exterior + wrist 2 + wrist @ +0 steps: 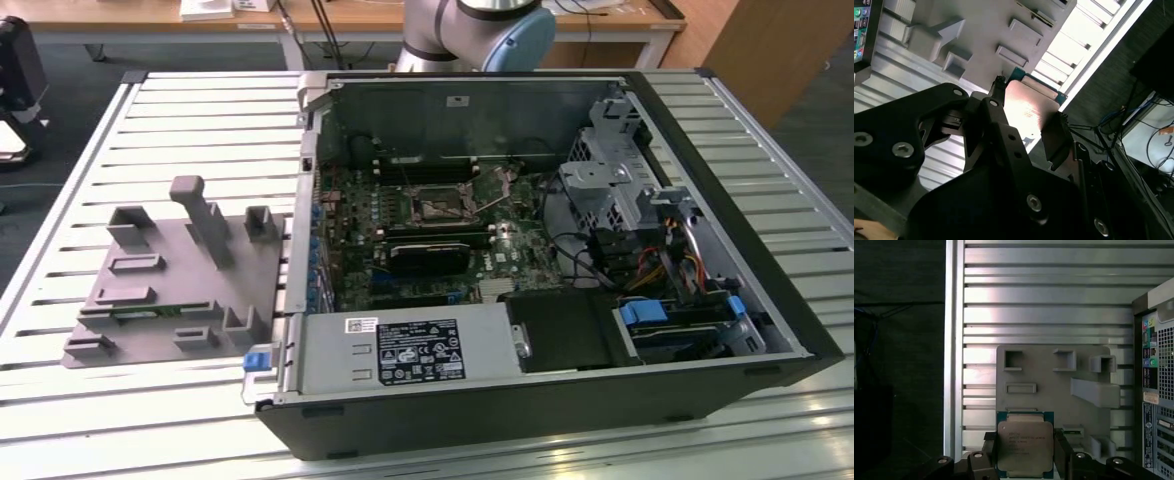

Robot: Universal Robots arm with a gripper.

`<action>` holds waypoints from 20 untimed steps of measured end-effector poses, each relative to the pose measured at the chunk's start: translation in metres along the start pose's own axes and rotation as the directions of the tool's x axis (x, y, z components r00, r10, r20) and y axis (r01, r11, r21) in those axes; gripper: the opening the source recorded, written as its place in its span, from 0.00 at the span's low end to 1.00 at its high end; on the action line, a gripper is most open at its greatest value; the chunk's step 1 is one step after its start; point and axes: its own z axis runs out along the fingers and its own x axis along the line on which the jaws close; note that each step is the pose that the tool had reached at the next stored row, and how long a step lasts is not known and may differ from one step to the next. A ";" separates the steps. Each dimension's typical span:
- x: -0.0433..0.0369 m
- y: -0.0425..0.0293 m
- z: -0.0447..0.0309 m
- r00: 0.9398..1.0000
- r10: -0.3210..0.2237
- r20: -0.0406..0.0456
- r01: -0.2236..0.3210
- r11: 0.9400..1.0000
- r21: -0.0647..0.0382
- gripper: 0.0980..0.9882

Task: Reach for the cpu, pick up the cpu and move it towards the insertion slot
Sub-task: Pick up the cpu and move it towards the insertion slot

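Two fingers point(1061, 452): clamped on opposite side edges of the cpu point(1025, 447).
Grip: the gripper point(1030, 100) is narrowed to the chip's width and holds it.
Facing: silver printed top toward the first wrist camera, with a green rim around it.
Long axis: near square, none clear; the gripped edges run along the fingers.
Place: held high above the level of the grey tray point(1054, 390), which lies on the slatted table point(1044, 305) beside the computer case point(1154, 365).
Slot: the insertion slot point(438, 205) sits inside the case, toward the exterior view's right of the tray, well apart.
Arm pose: the arm point(481, 30) shows a grey and blue joint beyond the case.
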 end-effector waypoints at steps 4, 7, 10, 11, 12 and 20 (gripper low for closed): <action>-0.0022 0.0001 -0.0014 1.000 0.000 0.000 0.000 1.000 0.000 0.50; -0.0062 0.0002 -0.0014 1.000 0.000 0.000 0.000 1.000 0.000 0.50; -0.0115 0.0002 -0.0015 1.000 0.000 0.000 0.000 1.000 0.000 0.50; -0.0135 0.0003 -0.0015 1.000 0.000 0.000 0.000 1.000 0.000 0.50; -0.0154 0.0003 -0.0015 1.000 0.000 0.000 0.000 1.000 0.000 0.50; -0.0300 0.0005 -0.0016 1.000 0.000 0.000 0.000 1.000 0.000 0.50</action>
